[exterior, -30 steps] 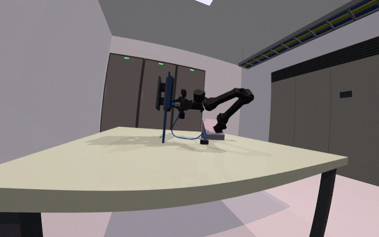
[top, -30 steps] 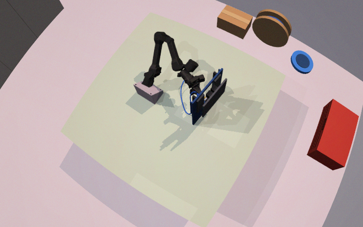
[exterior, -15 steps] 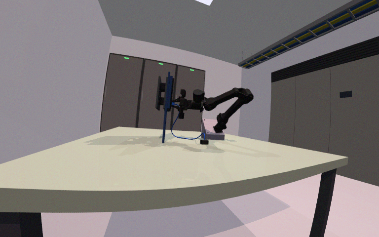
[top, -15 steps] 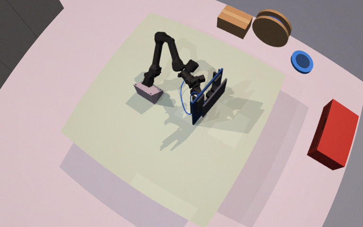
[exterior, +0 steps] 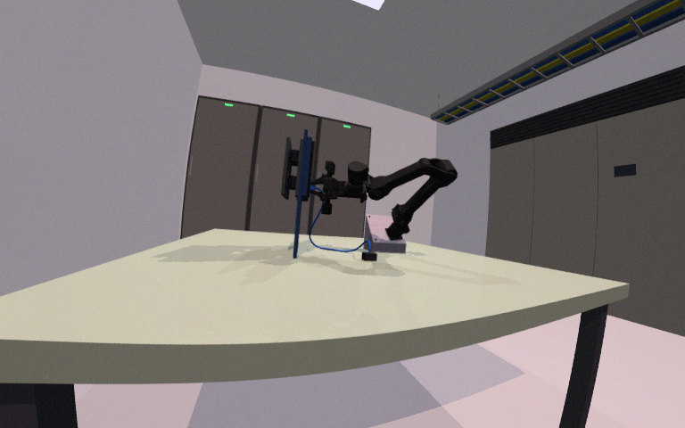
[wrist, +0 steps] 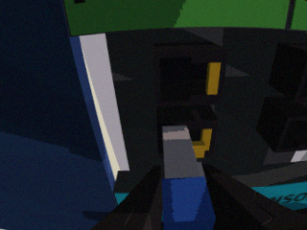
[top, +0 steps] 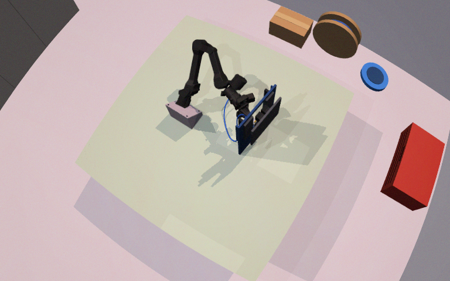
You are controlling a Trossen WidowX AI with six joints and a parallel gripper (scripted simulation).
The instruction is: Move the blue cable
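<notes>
On the left of the exterior view, three dark cabinets (exterior: pixel 221 166) with green lights stand beyond the counter (exterior: pixel 353 312) (top: pixel 149 158). Next comes the upright blue frame (exterior: pixel 302 176) (top: pixel 239 142), near the counter's middle, with dark units mounted on it. Just right of it, the hand (exterior: pixel 314 185) (wrist: pixel 180 172) is closed on the blue plug (wrist: pixel 186 198). From above, a carton (top: pixel 290 26), a cable reel (top: pixel 336 38), a blue disc (top: pixel 366 78) and a red case (top: pixel 418 162) lie well off to the right. At the wrist, the plug's grey front overlaps the lower of two stacked ports (wrist: pixel 206 139); how deep it sits I cannot tell. The upper port (wrist: pixel 182 79) holds no plug.
</notes>
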